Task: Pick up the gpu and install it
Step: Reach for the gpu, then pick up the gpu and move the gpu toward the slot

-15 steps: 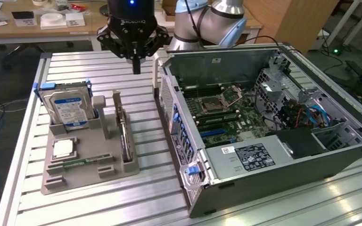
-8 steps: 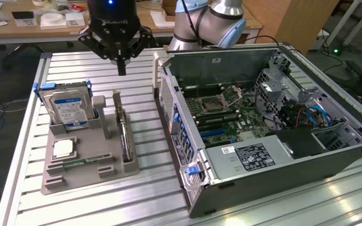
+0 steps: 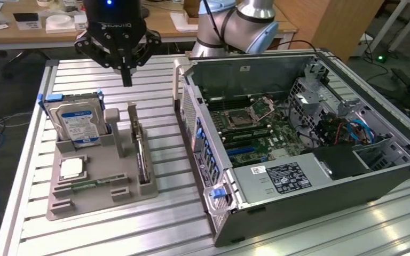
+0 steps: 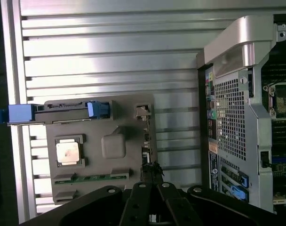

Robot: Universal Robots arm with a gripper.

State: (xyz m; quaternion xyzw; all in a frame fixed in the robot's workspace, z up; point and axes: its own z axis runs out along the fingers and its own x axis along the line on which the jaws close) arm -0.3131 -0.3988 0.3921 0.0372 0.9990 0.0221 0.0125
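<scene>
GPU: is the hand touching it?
Apart. Exterior view: the shut hand hangs above the gpu standing on edge in the grey tray, table slats showing between them.

One open computer tower (image 3: 319,208) beside one grey parts holder (image 3: 100,156); in the holder, one hard drive (image 3: 77,120), one processor chip (image 3: 71,168), one memory stick (image 3: 91,185) and one gpu (image 3: 142,160); above the holder, one end effector (image 3: 126,81).

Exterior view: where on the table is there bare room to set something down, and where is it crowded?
Free: table strip between grey holder and open case, and nearer the camera than both. Crowded: holder's slots, case interior.
</scene>
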